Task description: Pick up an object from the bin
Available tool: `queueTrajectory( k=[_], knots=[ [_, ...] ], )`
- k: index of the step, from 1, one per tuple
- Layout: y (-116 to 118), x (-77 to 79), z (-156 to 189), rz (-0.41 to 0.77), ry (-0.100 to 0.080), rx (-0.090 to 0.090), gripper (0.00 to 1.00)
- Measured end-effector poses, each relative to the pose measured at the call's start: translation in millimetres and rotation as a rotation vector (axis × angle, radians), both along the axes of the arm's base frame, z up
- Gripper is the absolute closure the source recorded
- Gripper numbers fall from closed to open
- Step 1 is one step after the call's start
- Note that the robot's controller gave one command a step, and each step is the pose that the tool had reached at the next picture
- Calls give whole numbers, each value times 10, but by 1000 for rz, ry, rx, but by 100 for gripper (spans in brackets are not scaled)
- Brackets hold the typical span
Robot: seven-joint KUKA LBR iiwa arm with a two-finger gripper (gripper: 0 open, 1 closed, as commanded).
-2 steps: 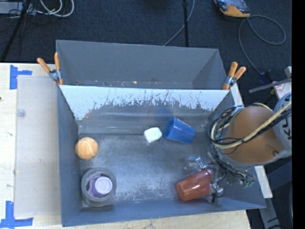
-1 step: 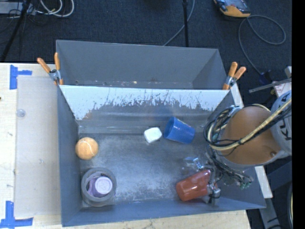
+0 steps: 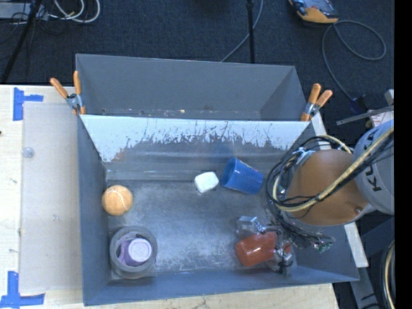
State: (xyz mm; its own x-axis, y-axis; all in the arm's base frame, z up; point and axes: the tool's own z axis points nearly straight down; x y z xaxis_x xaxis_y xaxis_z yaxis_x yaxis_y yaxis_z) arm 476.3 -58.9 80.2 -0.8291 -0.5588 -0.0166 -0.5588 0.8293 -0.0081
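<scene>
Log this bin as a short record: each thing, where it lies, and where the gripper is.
bin: grey metal, few loose things, none heaped
gripper: low in the view's lower right corner, at the red thing
red thing: rounded lump, lower right corner
blue cup: on its side, right of middle
white block: just left of the blue cup
orange ball: left side, on its own
tape roll: lying flat, lower left corner, purple in its middle

Grey metal bin | carried on floor: orange ball left | grey tape roll front-left | white block centre | blue cup tipped, just beside | red object front-right
</scene>
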Motion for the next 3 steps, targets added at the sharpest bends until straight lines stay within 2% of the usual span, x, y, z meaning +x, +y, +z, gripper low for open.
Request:
queueTrajectory(
  k=[1, 3],
  knots=[
    [-64, -33, -92, -39, 8, 0, 100],
    [-59, -45, -47, -38, 12, 1, 100]
  ],
)
